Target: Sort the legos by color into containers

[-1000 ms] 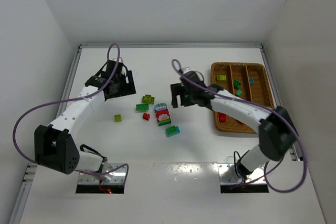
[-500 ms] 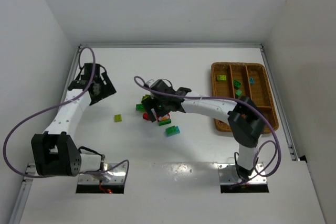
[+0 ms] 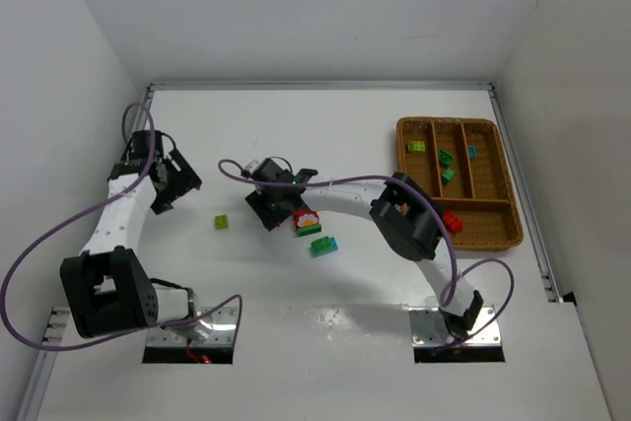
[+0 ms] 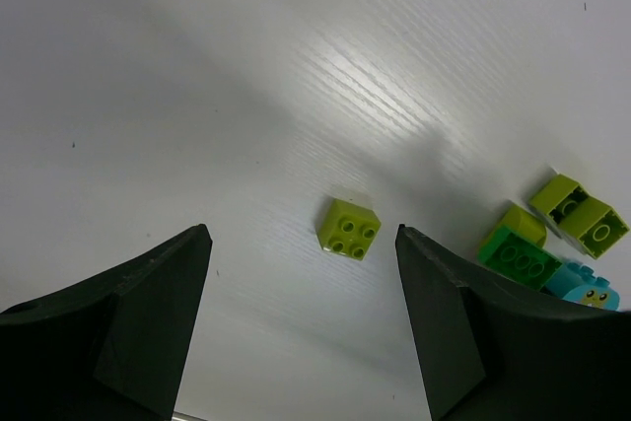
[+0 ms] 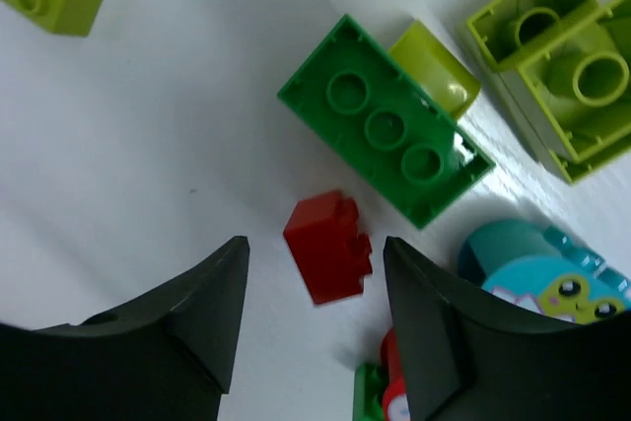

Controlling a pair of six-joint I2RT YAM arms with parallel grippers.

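My right gripper (image 3: 271,206) is open, low over the loose legos, with a small red brick (image 5: 328,248) lying on the table between its fingers. Beside the red brick lie a dark green brick (image 5: 385,133), lime bricks (image 5: 552,66) and a teal printed piece (image 5: 532,263). The top view shows a red and white stacked block (image 3: 306,219), a teal brick (image 3: 323,245) and a lone lime brick (image 3: 222,222). My left gripper (image 3: 168,179) is open and empty, up and left of that lime brick (image 4: 350,228). The wicker tray (image 3: 493,125) holds several sorted bricks.
The tray stands at the right, near the table's right rail. In it are a red brick (image 3: 452,222) at the near end and lime (image 3: 417,146), green (image 3: 446,157) and teal (image 3: 472,152) bricks farther back. White walls enclose the table.
My right gripper has swung left from beside the tray to down over the loose bricks. My left gripper has drawn back to the left, away from the pile.
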